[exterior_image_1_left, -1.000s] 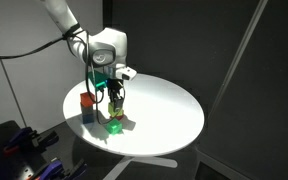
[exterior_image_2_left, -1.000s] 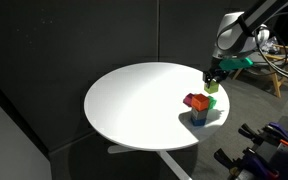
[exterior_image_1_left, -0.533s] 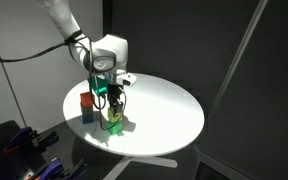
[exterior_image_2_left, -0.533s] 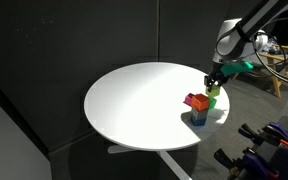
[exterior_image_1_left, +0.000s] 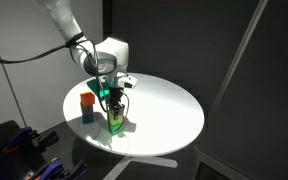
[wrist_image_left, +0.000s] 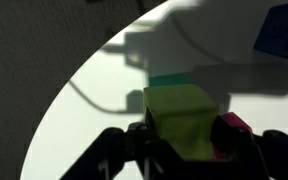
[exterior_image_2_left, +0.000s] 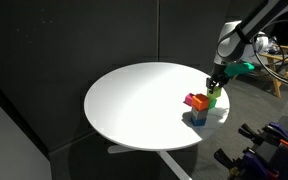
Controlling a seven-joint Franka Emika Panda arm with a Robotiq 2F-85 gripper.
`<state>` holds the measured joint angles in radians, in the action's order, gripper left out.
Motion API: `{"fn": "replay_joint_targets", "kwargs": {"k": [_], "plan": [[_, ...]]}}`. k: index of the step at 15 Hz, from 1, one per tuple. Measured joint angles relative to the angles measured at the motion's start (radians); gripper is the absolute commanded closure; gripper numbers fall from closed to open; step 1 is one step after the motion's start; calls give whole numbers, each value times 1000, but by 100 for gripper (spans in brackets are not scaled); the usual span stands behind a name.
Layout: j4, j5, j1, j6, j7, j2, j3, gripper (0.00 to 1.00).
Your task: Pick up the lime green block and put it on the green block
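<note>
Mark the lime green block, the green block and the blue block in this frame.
lime green block point(wrist_image_left: 179, 120), wrist view, middle of its near face.
green block point(wrist_image_left: 170, 80), wrist view, mint strip visible beyond the lime block.
blue block point(wrist_image_left: 282, 28), wrist view, its visible face, upper right.

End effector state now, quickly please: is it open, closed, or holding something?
End effector: closed on the lime green block, right over the green block.
</note>
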<state>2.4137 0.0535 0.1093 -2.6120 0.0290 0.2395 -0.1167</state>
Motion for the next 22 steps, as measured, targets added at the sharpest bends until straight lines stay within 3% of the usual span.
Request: {"fn": "replay_joint_targets", "kwargs": {"k": [22], "plan": [[3, 0, 0, -78, -32, 33, 31, 73]]}}
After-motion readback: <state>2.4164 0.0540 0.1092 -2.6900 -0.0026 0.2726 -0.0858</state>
